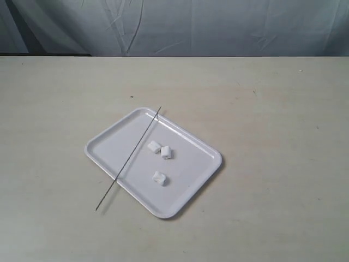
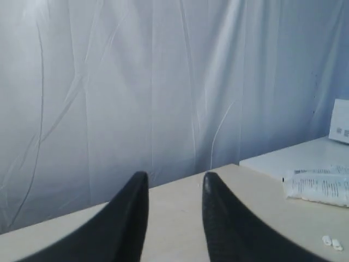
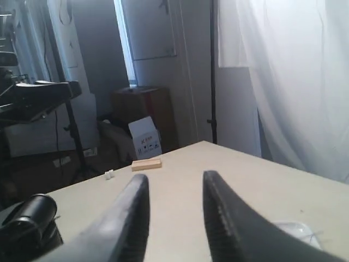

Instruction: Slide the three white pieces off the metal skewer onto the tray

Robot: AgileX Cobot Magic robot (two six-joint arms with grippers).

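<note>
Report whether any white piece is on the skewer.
No, all three pieces lie loose on the tray, apart from the bare skewer.

Nothing you can read outright in any view. Left wrist view: the white box (image 2: 341,121) at the frame edge carries a small patch of dark marks, too blurred to make out. The plastic-wrapped packet (image 2: 319,186) lying on the table near it shows rows of fine grey print, illegible. Right wrist view: the white cardboard box (image 3: 145,139) beyond the table bears dark grey lettering or a logo, too small for you to tell the characters.
</note>
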